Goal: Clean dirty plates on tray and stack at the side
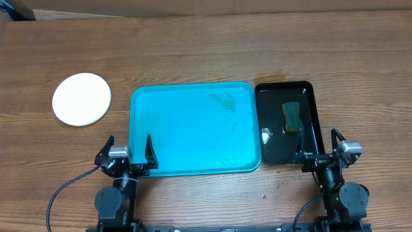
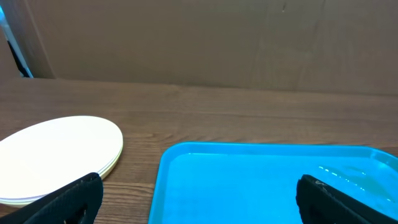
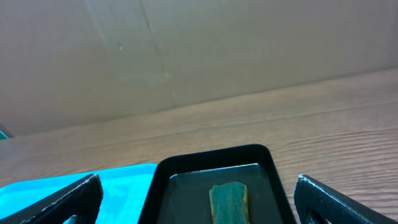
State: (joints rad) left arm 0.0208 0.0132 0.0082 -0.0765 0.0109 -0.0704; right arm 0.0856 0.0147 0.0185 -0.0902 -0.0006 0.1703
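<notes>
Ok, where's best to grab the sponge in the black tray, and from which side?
Take the sponge across its narrow width at mid-length, coming straight down with the right hand. It lies flat in the black tray with its long side pointing roughly away from the robot, and the tray's raised rim would likely block a sideways approach.

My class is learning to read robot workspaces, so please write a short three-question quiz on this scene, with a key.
1. True or false: a plate lies on the turquoise tray.
2. Where is the sponge? A: on the bare wood. B: in the black tray. C: in the turquoise tray.
3. Fill in: the stack of plates stands on the robot's ____ side of the turquoise tray.
Key: 1 false; 2 B; 3 left.
</notes>
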